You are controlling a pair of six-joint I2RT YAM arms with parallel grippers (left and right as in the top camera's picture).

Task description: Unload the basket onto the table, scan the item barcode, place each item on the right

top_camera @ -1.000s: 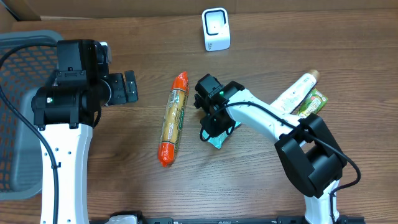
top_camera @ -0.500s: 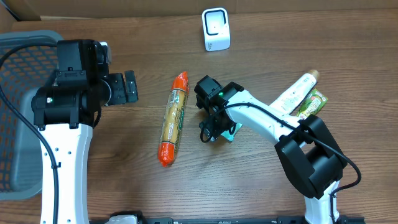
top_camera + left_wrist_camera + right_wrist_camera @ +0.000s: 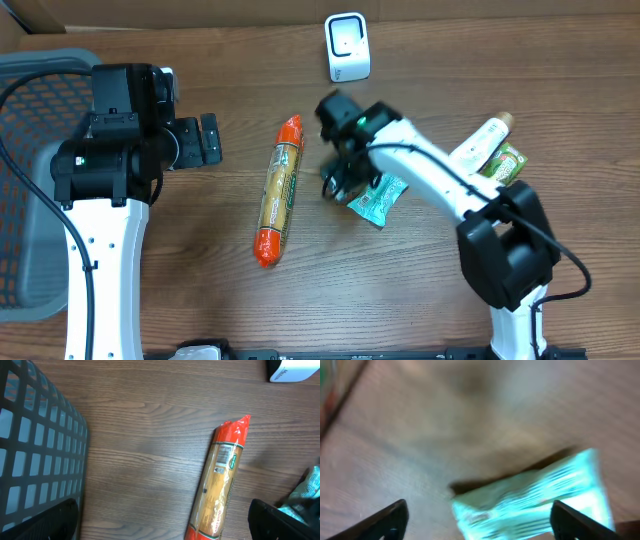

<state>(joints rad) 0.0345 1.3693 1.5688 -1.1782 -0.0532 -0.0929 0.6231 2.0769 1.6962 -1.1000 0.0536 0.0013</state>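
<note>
right gripper opened over teal packet

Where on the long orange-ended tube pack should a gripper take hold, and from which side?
Grip the tube pack at its labelled middle, coming straight down from above, jaws closing across its narrow width. It lies flat on the table, long and round, with bare wood along both sides; the crimped orange ends probably taper too much.

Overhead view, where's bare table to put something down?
Bare wood lies at the front, between the orange-ended roll and the right arm's base, and at the back between the left tool and the scanner. Crowded: the middle, where the right tool hangs by the teal packet.
</note>
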